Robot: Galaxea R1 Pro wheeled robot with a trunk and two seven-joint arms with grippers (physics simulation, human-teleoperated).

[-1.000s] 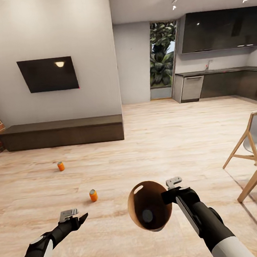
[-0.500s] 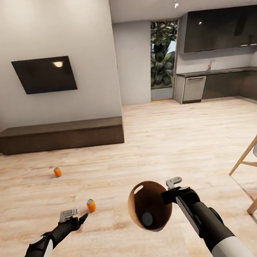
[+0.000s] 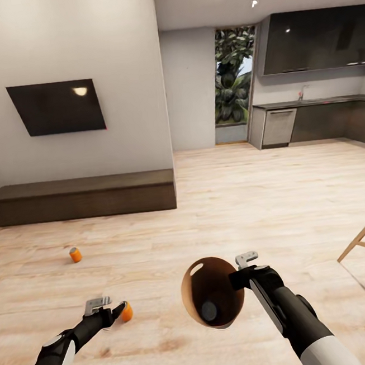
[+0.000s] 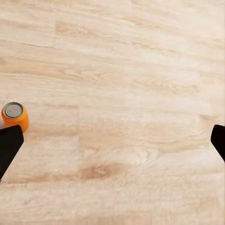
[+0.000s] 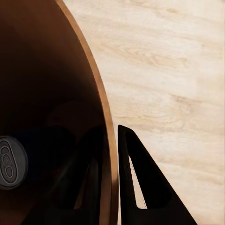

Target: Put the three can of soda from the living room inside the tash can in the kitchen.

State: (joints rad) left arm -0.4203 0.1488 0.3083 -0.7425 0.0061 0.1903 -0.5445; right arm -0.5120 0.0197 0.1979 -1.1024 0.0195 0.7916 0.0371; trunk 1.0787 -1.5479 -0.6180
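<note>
Gripping the tash can (image 3: 212, 292) rim, right jaws (image 3: 243, 272) clamp; left jaws (image 3: 109, 312) gape beside a soda can (image 3: 126, 311).

You're over a matt, pale wood-grain floor (image 3: 253, 209). The soda can (image 4: 15, 116) at your left gripper (image 3: 109, 312) has a glossy orange body and a dull grey metal top. The trash can (image 3: 190, 294) shows a smooth brown wood-toned interior. At two o'clock, the kitchen wall cabinets (image 3: 313, 39) gleam dark and glossy.

No readable text, label, brand or no. is seen anywhere; soda can (image 4: 15, 116) sides and top are shown plain, unmarked.
</note>
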